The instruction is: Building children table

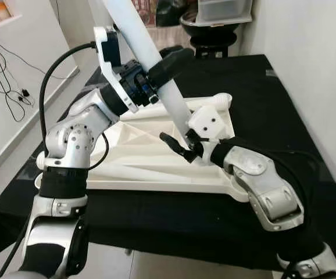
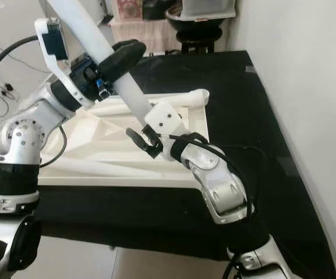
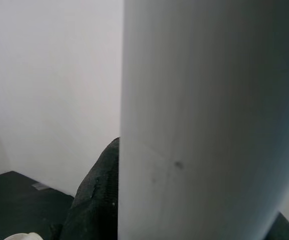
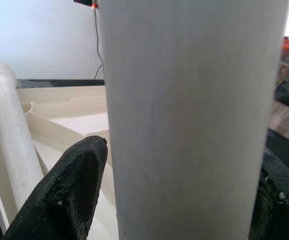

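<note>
Right tool (image 1: 182, 148) sits nearest, low over the upturned white tabletop (image 1: 139, 148), its black fingers (image 4: 77, 182) closed around the foot of the white table leg (image 1: 156, 64). Higher up that slanted leg, the left tool (image 1: 165, 72) clamps it too, one padded finger (image 3: 97, 205) pressed against the tube. The tabletop lies underside-up on the black-covered surface (image 1: 255, 93), ribs showing, and the leg's lower end is held above the tabletop's right part, though the socket itself is hidden behind the right wrist.

As I judge it, the main risk is the tilt: the leg leans well off upright, so pushing or twisting now could jam it crooked or skid the light tabletop across the cloth. With two grips on one rigid tube, any mismatch between the arms could also make a finger slip.

A second leg (image 1: 214, 100) lies along the tabletop's far edge, close to the working area, where the tilted leg could knock it. Beyond the surface stands a dark stool (image 1: 211, 40), and cables (image 1: 8, 81) trail on the floor to the left.
</note>
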Available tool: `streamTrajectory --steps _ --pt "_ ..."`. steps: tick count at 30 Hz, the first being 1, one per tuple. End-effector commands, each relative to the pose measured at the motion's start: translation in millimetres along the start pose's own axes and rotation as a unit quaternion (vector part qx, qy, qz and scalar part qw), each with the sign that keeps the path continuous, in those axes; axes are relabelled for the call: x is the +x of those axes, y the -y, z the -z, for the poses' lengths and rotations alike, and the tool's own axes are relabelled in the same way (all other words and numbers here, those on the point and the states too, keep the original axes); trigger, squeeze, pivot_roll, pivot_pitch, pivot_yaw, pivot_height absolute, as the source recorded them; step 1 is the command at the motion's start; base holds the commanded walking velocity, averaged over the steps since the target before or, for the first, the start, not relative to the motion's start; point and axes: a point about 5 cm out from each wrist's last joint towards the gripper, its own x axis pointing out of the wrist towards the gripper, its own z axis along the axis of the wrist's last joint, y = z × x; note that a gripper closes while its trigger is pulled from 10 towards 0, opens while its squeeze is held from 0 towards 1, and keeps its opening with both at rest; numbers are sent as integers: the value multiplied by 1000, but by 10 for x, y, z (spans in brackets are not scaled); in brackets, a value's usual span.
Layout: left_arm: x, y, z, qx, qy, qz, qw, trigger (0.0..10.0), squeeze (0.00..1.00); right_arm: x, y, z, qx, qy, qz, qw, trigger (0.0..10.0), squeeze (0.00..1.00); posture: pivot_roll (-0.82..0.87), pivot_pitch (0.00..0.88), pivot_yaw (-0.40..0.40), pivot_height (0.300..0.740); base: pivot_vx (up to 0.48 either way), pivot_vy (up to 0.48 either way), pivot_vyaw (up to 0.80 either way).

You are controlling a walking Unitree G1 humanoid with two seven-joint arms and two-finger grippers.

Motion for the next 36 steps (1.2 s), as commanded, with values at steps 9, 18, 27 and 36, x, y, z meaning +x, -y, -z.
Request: streamTrajectory --steps 9,18,27,36 --pt "245 308 108 -38 4 129 991 0 0 330 -106 57 74 -30 28 996 8275 0 -122 57 95 740 0 0 0" --pt "265 331 137 -46 10 132 990 0 0 359 -98 26 95 -17 37 995 0 0 -123 57 97 740 0 0 0" --pt "284 252 141 -38 28 90 995 10000 1000 344 -72 -3 93 19 41 995 0 0 -141 64 81 740 0 0 0" --pt "-40 18 -67 -9 50 -3 999 10000 1000 229 133 -38 122 53 92 987 0 0 -157 74 93 740 0 0 0"
